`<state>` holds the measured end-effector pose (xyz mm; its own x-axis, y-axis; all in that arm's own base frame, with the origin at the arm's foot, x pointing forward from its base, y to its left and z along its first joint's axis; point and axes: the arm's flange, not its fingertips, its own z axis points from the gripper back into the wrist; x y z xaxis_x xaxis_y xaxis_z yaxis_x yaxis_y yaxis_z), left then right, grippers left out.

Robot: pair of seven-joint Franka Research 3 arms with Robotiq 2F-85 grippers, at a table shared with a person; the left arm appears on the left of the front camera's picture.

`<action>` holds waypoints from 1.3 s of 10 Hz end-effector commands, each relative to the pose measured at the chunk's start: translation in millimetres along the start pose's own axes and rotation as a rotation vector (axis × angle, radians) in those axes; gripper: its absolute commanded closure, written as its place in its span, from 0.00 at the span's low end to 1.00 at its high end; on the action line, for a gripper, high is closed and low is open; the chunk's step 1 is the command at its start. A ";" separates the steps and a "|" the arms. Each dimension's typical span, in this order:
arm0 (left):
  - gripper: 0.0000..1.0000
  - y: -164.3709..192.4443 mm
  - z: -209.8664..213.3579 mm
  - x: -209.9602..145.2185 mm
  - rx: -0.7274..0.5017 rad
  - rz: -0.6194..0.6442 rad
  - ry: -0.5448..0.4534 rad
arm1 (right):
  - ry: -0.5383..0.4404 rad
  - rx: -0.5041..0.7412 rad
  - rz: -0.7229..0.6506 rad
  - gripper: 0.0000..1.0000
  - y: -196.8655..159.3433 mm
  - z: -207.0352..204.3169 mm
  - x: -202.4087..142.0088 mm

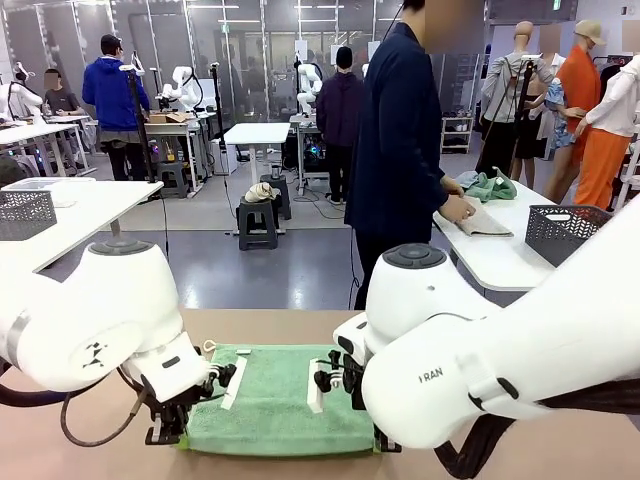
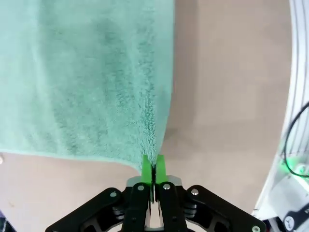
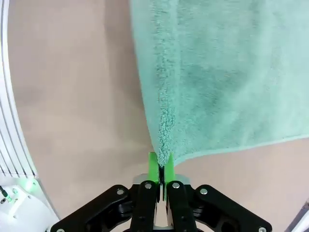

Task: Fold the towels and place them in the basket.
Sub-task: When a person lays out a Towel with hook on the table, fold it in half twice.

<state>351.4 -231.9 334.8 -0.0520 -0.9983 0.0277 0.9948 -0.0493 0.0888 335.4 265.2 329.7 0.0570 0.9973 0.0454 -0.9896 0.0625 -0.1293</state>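
Left gripper (image 2: 153, 163) is pinched fully shut on the near edge of a mint-green towel (image 2: 87, 72), the green pads pressed together with the terry fabric caught between them. The right gripper (image 3: 160, 162) is clamped just as tightly on the same towel's near edge at its other corner. In the front view the towel lies spread flat on the tan table (image 1: 300, 325) between the two white arms, with a small white loop (image 1: 208, 347) at its far left corner. The tabletop is smooth and matte, and the wrist views show bare tan surface beside the cloth's side edges. Beyond the table is a grey floor with cables trailing across it. A person in a dark jacket (image 1: 398, 150) stands at a white table (image 1: 500, 262) on the right, one hand on a pale cloth (image 1: 482, 222) (a green cloth is bunched just behind it). A dark mesh basket (image 1: 565, 232) sits on that table's near end, and a second mesh basket (image 1: 25, 213) sits on another white table at far left. A black stool (image 1: 258, 222) with a crumpled cloth on top stands in mid-floor.
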 end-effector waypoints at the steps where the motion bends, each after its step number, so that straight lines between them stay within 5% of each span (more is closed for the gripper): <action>1: 1.00 7.0 16.8 -4.3 0.028 0.008 0.024 | 0.011 -0.036 0.015 1.00 -6.5 16.8 -9.6; 7: 1.00 52.9 57.7 1.4 0.097 0.014 0.025 | 0.020 -0.099 0.030 1.00 -39.1 45.0 7.5; 13: 1.00 49.5 59.7 -0.3 0.103 0.009 -0.009 | -0.002 -0.098 0.029 1.00 -36.5 48.1 8.0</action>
<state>396.9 -233.1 396.8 -0.0394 -0.9985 0.0377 0.9822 -0.0317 0.1852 364.4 269.6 381.5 0.0268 0.9989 0.0397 -0.9738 0.0351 -0.2247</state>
